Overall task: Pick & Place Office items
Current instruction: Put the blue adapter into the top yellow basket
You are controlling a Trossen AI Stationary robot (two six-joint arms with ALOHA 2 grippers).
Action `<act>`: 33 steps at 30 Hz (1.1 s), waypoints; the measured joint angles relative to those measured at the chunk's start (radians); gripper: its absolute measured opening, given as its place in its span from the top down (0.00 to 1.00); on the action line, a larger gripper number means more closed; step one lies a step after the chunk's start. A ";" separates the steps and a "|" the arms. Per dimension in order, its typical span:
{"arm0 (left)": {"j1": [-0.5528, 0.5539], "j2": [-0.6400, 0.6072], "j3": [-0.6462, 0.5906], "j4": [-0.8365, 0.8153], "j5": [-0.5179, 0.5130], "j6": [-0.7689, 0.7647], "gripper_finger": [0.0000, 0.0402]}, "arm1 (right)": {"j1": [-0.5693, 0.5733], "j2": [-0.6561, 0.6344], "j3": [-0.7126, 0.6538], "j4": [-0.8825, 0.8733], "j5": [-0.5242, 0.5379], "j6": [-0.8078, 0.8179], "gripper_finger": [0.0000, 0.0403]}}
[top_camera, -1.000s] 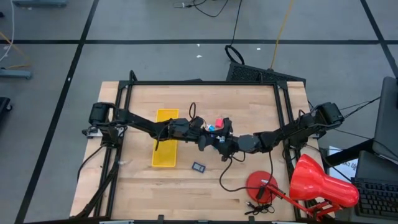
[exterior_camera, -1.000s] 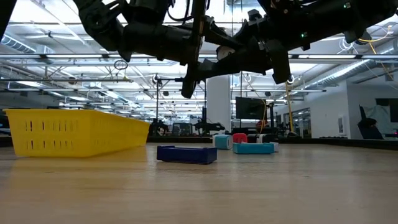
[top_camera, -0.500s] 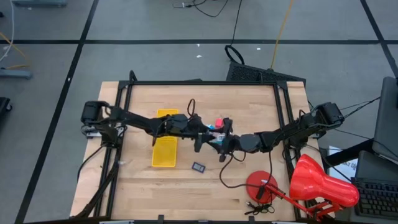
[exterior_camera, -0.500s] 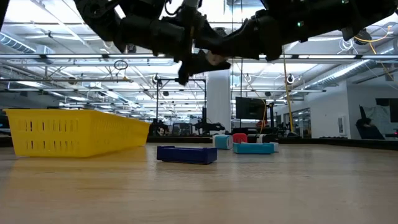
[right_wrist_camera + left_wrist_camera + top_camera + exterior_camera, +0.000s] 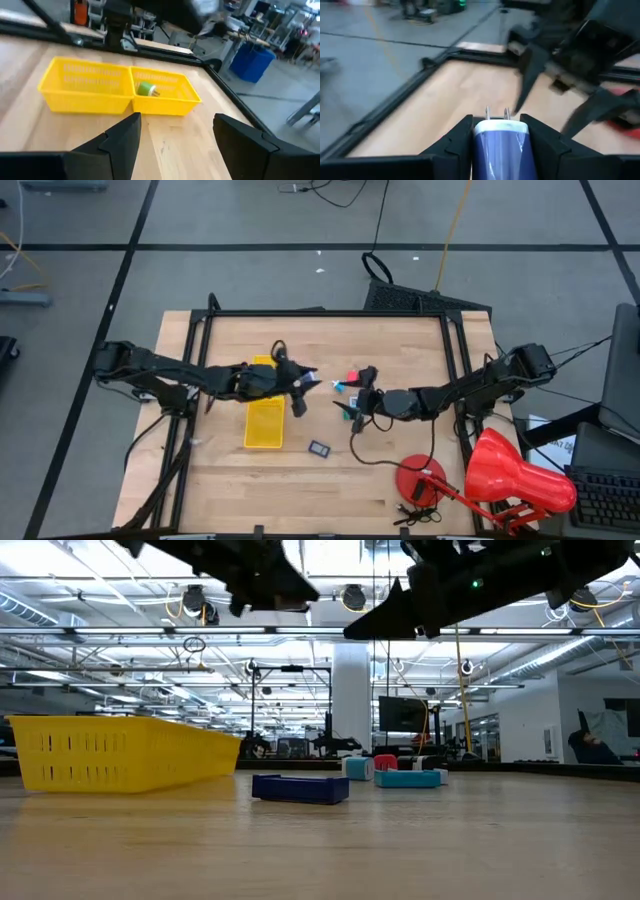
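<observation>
My left gripper (image 5: 305, 381) hangs above the table just right of the long yellow tray (image 5: 265, 416) and is shut on a blue-and-white plug piece (image 5: 502, 145). My right gripper (image 5: 352, 397) is open, level, facing the tray, close to the pink-red (image 5: 351, 375) and teal (image 5: 340, 387) pieces lying on the table. A dark flat rectangle (image 5: 319, 448) lies flat nearer the near edge, also visible as a dark rectangle (image 5: 300, 787) in the low view. A green piece (image 5: 146, 89) lies inside the tray (image 5: 120, 92). My left gripper pinches the blue-and-white plug piece by its blue body (image 5: 501, 152) between the two fingers, one finger (image 5: 457, 142) on each side. Its white end with two metal prongs (image 5: 496, 114) sticks out past the fingertips. The piece is lifted clear of the table.
A large red desk lamp (image 5: 510, 475) with its round base (image 5: 421, 477) and cable stands at the table's near right corner. A black frame (image 5: 325, 313) borders the far edge and the sides. Bare wood lies between the tray and the near edge.
The two grippers were close together over the small pieces. My left gripper has since drawn back toward the table's left and risen, carrying the blue-and-white piece to just beside the tray. My right gripper has stayed near the pieces.
</observation>
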State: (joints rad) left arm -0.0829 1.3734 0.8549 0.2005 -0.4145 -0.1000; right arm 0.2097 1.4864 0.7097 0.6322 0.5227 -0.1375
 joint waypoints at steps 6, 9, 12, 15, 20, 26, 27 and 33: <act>-0.007 -0.109 -0.188 0.094 -0.111 -0.007 0.66 | -0.041 -0.075 0.002 -0.146 -0.044 0.137 0.43; 0.006 -0.153 -0.309 0.251 -0.111 -0.008 0.66 | -0.059 -0.106 -0.020 -0.160 -0.087 0.168 0.45; 0.022 -0.194 -0.437 0.395 -0.110 -0.010 0.66 | -0.073 -0.116 -0.056 -0.126 -0.108 0.179 0.47; 0.043 -0.219 -0.550 0.520 -0.110 -0.035 0.66 | -0.083 -0.117 -0.084 -0.081 -0.109 0.179 0.49; 0.071 -0.236 -0.677 0.626 -0.110 -0.106 0.66 | -0.099 -0.116 -0.117 -0.033 -0.109 0.200 0.51; 0.079 -0.238 -0.740 0.645 -0.110 -0.126 0.66 | -0.131 -0.117 -0.145 -0.022 -0.165 0.239 0.51; 0.079 -0.237 -0.742 0.639 -0.110 -0.133 0.66 | -0.144 -0.117 -0.151 -0.017 -0.213 0.256 0.51; 0.081 -0.237 -0.742 0.647 -0.108 -0.139 0.66 | -0.232 -0.118 -0.200 0.052 -0.425 0.333 0.51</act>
State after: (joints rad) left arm -0.0021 1.1366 0.1131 0.8472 -0.5227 -0.2395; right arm -0.0223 1.3684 0.5094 0.6838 0.0973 0.1957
